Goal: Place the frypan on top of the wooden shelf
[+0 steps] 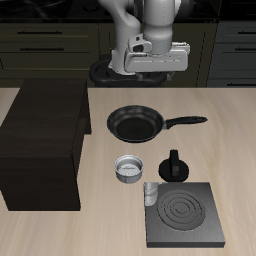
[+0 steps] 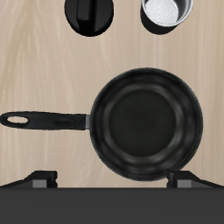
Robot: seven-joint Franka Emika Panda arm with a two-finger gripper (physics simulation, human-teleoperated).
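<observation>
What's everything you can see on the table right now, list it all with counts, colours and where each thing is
frypan: one, black, mid-table under the gripper, resting on the table.
wooden shelf: one, dark brown, beside the frypan, nothing on its flat top.
small pot: one, silver-grey, nearer the front edge than the frypan.
stove plate: one, black with concentric rings, at the front edge.
black knobbed piece: one, between frypan handle and stove plate.
table: one, light wood.
gripper: one, white-grey, above the frypan, holding nothing; finger gap unclear.
</observation>
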